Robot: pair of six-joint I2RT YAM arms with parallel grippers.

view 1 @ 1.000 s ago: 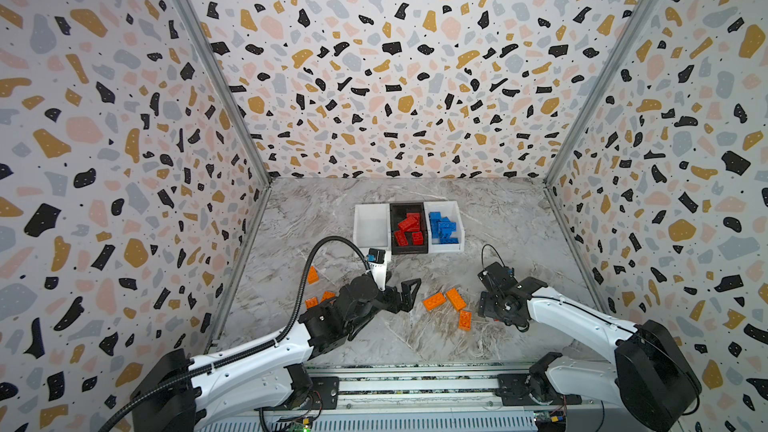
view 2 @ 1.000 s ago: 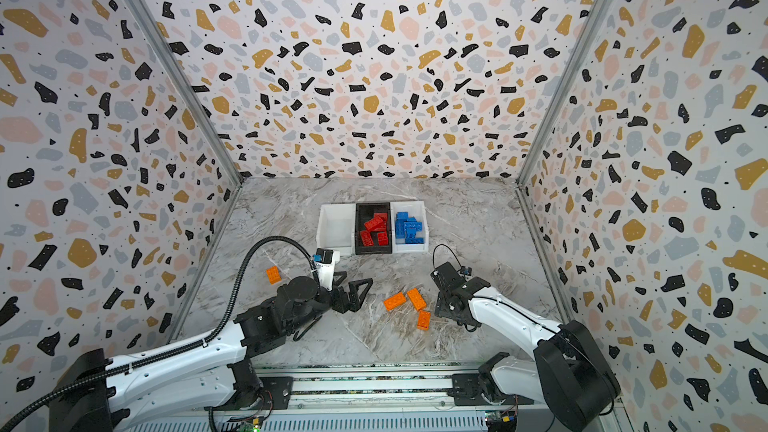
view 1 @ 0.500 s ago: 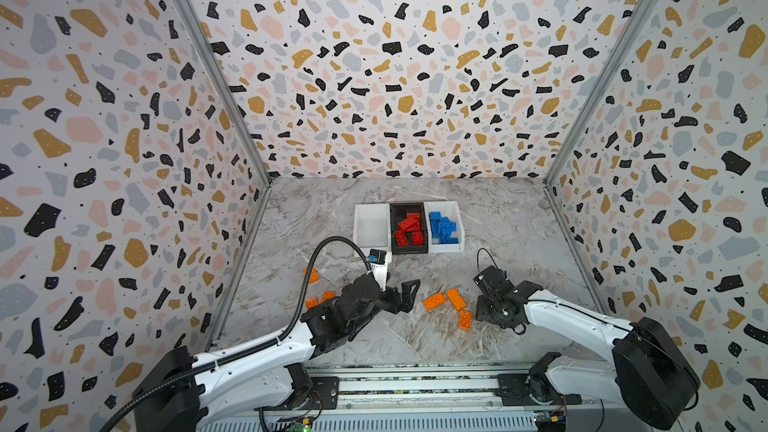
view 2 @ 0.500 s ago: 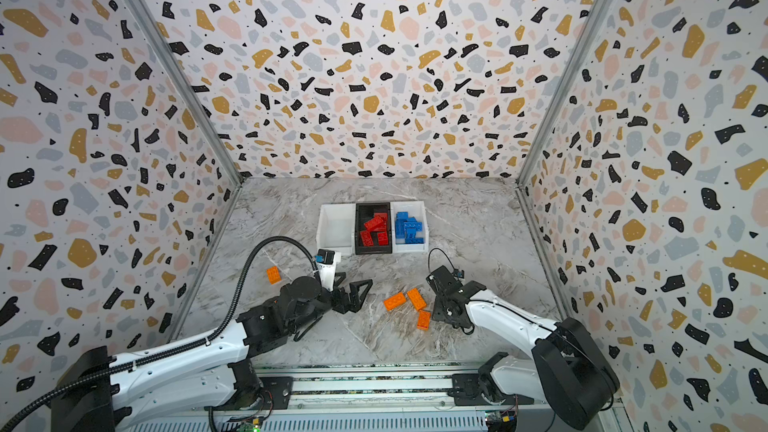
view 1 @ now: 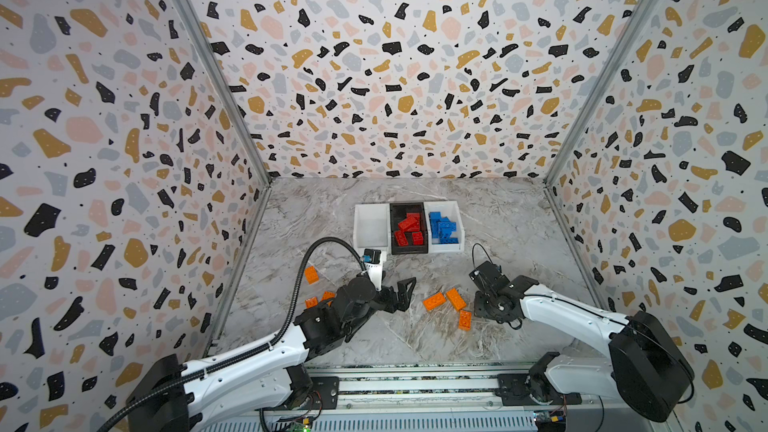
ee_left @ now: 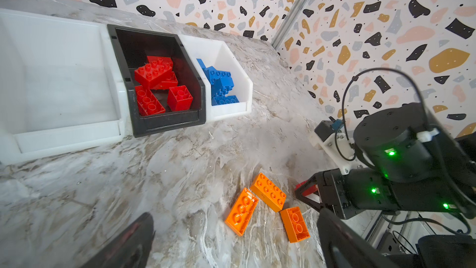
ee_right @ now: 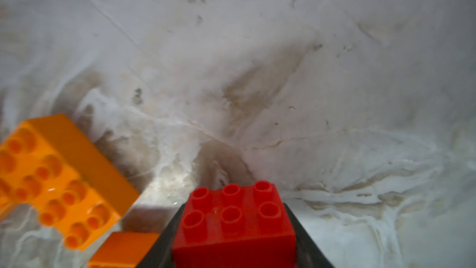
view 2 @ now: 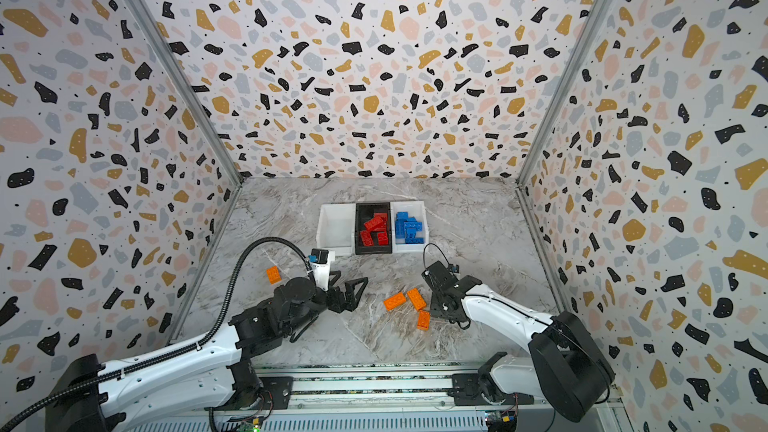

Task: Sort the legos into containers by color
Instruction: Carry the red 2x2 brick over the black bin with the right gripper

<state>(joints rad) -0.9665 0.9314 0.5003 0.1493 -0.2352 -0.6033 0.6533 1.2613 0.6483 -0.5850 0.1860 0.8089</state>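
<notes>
Three bins, three orange bricks between left tool, spread apart, and right tool, clamped on one red brick.

In both top views the whole table was seen from high above its near edge, faced down toward the far wall. The left wrist view was taken low, faced far and right; the bins and orange bricks were shared with the top views. The right wrist view was held closest to the table, a red brick filling its foreground
</notes>
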